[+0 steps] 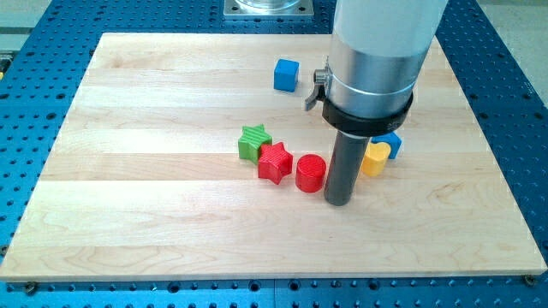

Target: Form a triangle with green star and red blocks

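A green star [253, 141] lies near the middle of the wooden board [154, 171]. A red star [275, 162] touches it on its lower right. A red cylinder [311, 173] stands just to the right of the red star. The three sit in a slanted row running down to the view's right. My tip [339, 201] rests on the board right beside the red cylinder, on its right side and slightly below it.
A blue cube [287, 74] sits toward the view's top. A yellow heart [375, 158] lies right of my rod, with another blue block [390, 142] partly hidden behind it and the arm. The board ends in a blue perforated table [514, 77].
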